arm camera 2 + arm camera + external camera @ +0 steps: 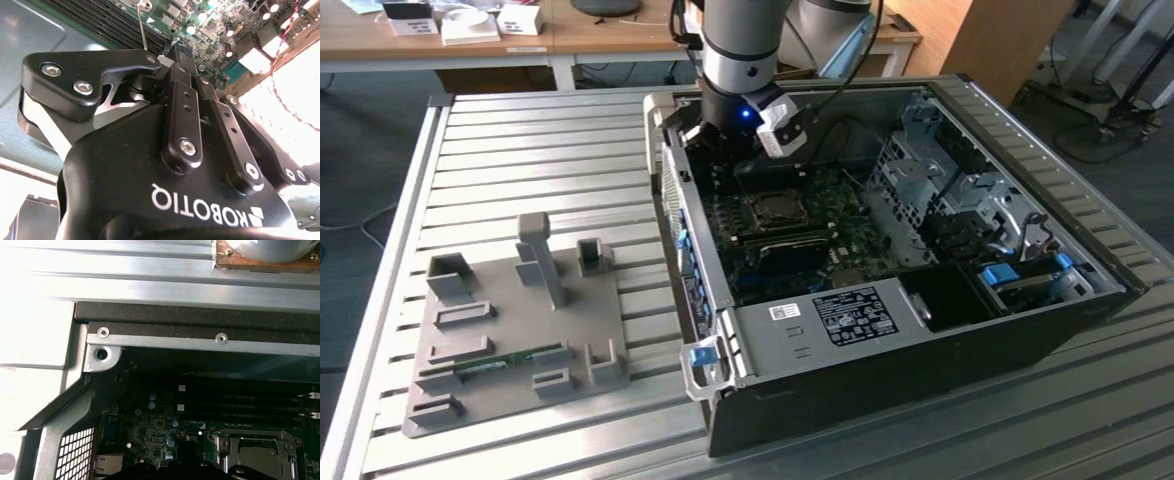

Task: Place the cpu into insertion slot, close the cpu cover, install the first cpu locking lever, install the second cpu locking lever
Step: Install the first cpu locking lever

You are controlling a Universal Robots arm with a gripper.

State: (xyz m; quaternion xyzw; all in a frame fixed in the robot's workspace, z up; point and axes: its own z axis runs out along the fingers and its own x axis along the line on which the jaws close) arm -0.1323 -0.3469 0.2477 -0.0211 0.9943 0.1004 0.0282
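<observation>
Pincer [167, 60] in case [894, 395], slatted table [547, 150], desks [587, 35]

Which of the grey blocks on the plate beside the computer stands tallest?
The slim post at the back edge of the plate, in the exterior view. It rises well above the squat brackets around it.

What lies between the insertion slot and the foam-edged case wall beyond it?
In the first wrist view, long black memory slots run across the green motherboard between the insertion slot and the foam-edged case wall.
</observation>
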